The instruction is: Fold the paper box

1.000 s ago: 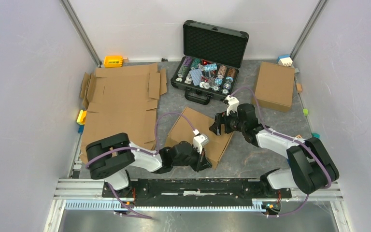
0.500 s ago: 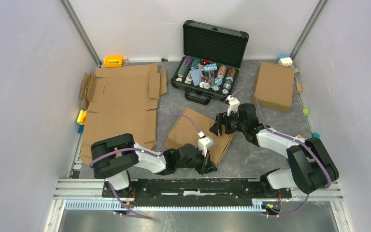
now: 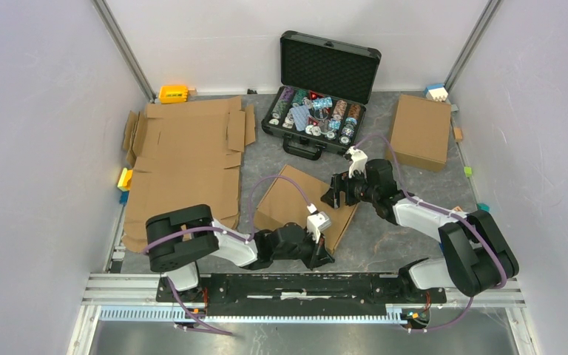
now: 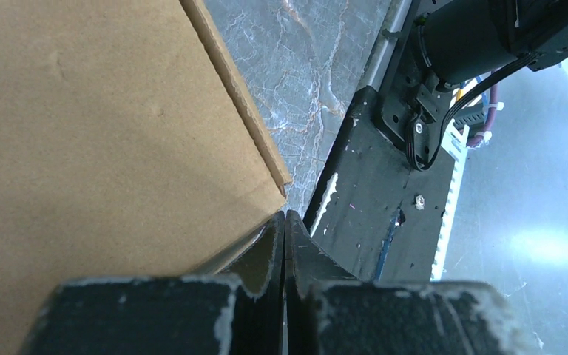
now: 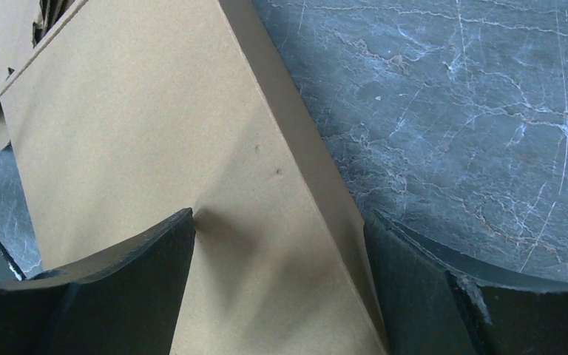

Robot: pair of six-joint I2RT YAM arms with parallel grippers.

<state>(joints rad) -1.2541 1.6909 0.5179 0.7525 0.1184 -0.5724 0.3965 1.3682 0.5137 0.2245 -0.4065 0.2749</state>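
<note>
Left tool (image 4: pixel 284 220) is fully closed and empty, tip at the near corner of the plain brown corrugated cardboard box (image 3: pixel 296 201) lying on the grey tabletop (image 3: pixel 373 244). My right tool (image 5: pixel 277 229) straddles its far edge, wide open. I judge the box light, stiff and easily creased; best gripped by its edges.

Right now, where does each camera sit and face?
Top external: above, behind both bases, facing down at the table; arms show.
Left wrist: on that arm, facing past the shut left gripper at the paper box corner.
Right wrist: on that arm, facing down through the open right gripper onto the box edge.
All show the box.
</note>
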